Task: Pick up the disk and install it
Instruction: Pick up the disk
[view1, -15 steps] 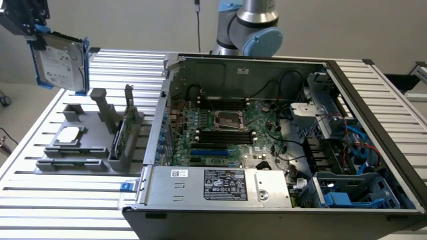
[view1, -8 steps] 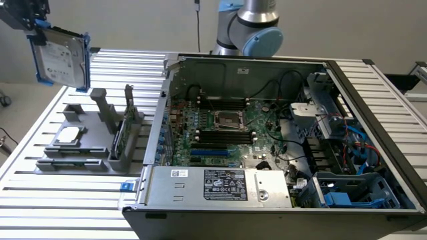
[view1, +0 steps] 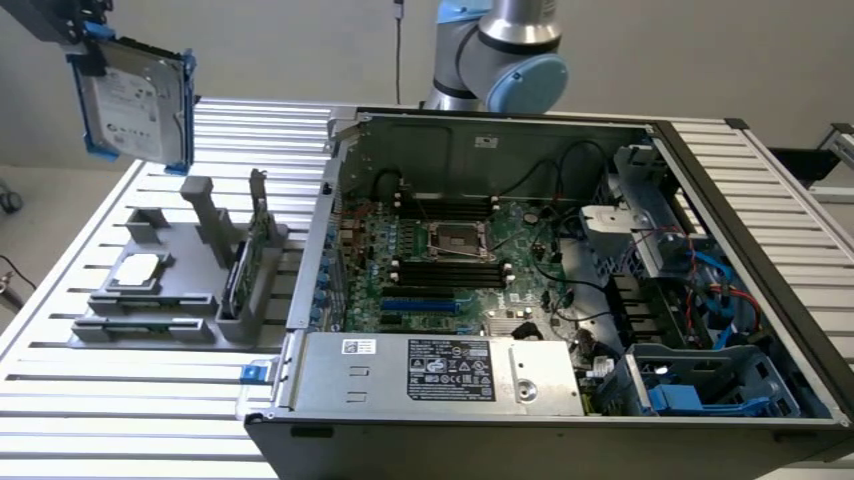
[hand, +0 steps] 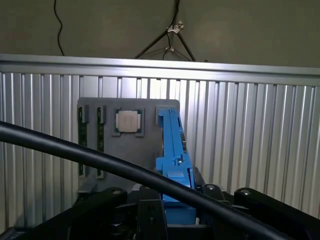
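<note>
Pincer (view1: 83, 38) clamped on the disk (view1: 134, 95) by its top edge; the disk hangs upright in open air. Grey rack (view1: 150, 222) well below it. Open computer case (view1: 441, 135) well apart, off to one side.

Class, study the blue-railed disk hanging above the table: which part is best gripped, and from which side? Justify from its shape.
Probably one short end, from above, jaws across the flat faces. The disk is a thin slab hanging upright; the gripper holds it that way, leaving its lower end free.
</note>
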